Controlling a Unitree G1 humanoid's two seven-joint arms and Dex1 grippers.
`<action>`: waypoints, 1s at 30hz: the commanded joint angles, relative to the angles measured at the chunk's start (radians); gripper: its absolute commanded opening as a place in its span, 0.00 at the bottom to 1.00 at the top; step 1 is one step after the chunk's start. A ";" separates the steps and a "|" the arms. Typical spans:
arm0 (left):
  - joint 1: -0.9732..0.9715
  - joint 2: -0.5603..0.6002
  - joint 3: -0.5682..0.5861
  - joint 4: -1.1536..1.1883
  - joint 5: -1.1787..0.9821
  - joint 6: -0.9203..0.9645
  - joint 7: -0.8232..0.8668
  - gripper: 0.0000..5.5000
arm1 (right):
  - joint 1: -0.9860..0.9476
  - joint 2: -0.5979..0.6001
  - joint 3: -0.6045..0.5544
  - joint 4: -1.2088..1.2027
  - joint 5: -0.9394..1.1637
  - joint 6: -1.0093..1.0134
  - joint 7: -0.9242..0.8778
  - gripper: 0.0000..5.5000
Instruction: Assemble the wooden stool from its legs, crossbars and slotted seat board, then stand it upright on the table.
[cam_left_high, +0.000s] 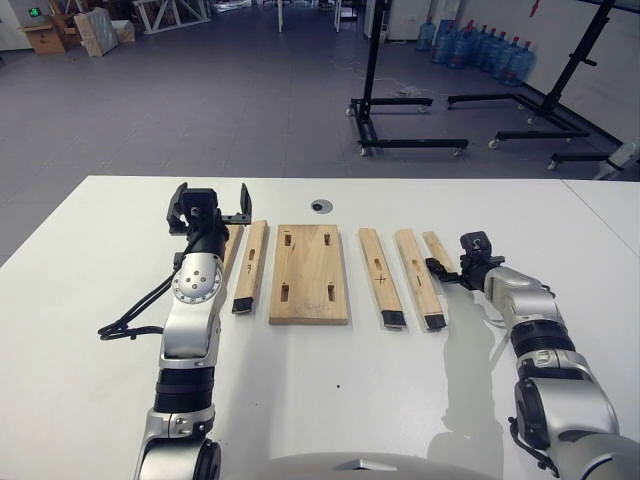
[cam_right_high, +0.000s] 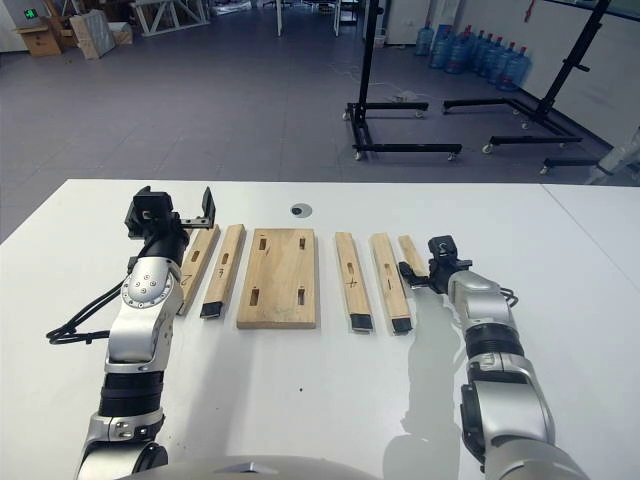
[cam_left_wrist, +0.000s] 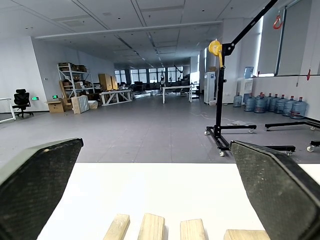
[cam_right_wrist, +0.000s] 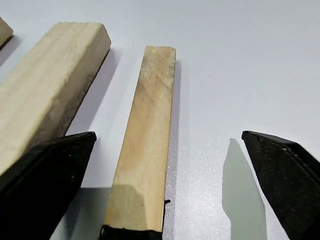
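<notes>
Left gripper (cam_left_high: 210, 200): fingers wide apart, empty, raised above the legs (cam_left_high: 250, 262).
Right gripper (cam_right_wrist: 169, 135): fingers wide apart, straddling the crossbar (cam_right_wrist: 145, 150), clear of it.

The white desk (cam_left_high: 90, 300) stands in a big hall with a grey floor (cam_left_high: 200, 100). Far ahead of the right gripper (cam_left_high: 443, 270) are black wheeled frames (cam_left_high: 410, 125) and blue water bottles (cam_left_high: 480, 45). Far ahead of the left gripper (cam_left_high: 211, 196), a little to its left, lie cardboard boxes (cam_left_high: 45, 38). Windows (cam_left_wrist: 160, 75) brighten the far wall under a white ceiling (cam_left_wrist: 150, 20).
</notes>
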 joint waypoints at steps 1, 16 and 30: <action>-0.009 -0.001 -0.006 0.010 0.007 0.008 0.003 0.98 | 0.028 0.022 -0.005 0.027 0.009 0.041 0.002 0.86; -0.026 0.017 0.048 0.017 -0.013 0.054 0.008 0.98 | 0.134 0.058 0.011 -0.126 0.035 0.189 0.001 0.41; -0.039 0.036 0.126 0.020 -0.162 0.157 -0.091 0.98 | 0.084 0.007 -0.082 -0.073 0.077 0.050 -0.042 0.23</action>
